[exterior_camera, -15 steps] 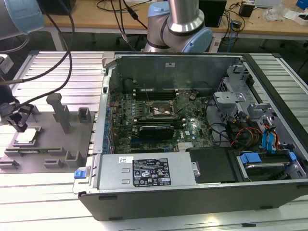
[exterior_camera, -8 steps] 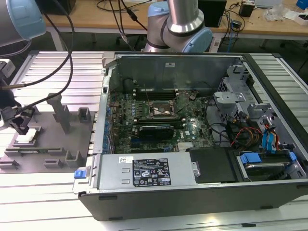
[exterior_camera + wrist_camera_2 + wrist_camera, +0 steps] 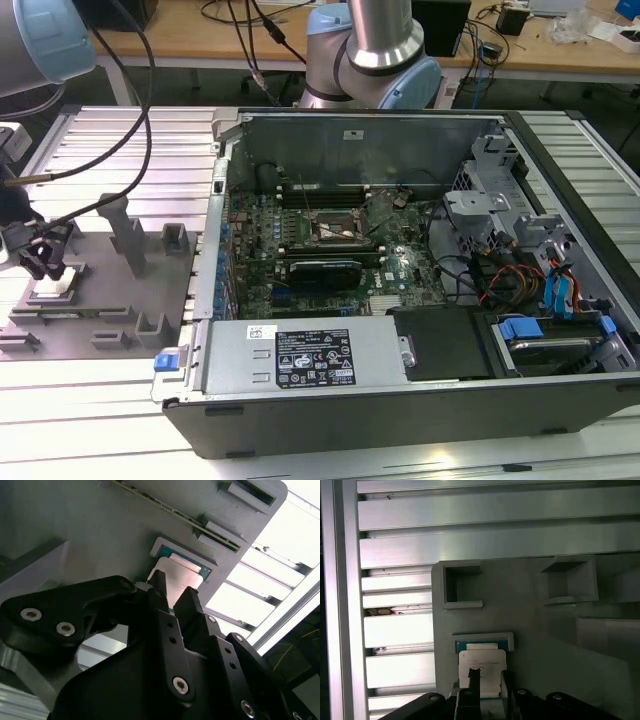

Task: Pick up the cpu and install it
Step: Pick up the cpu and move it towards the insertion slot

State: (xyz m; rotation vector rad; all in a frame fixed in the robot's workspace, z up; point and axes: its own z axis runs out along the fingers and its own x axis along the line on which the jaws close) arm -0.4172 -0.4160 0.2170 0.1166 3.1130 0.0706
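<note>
Matte black gripper (image 3: 173, 587) with angular, bolted plastic fingers (image 3: 165, 615): tips stand parted with a narrow gap and nothing clamped between them. Right under the tips is the cpu (image 3: 482, 661), a small flat square chip with a silvery-white metal top. It lies flat in a shallow walled recess of the matte grey plastic fixture plate (image 3: 545, 645), with a teal strip along one edge (can't tell if the tips touch it). Square open pockets rise from the same plate, which sits on the ribbed aluminium table (image 3: 470, 515). The open dark computer case (image 3: 350, 420) lies well apart toward the exterior view's right, with a black square socket frame (image 3: 335, 232) on its green motherboard (image 3: 300, 260).
</note>
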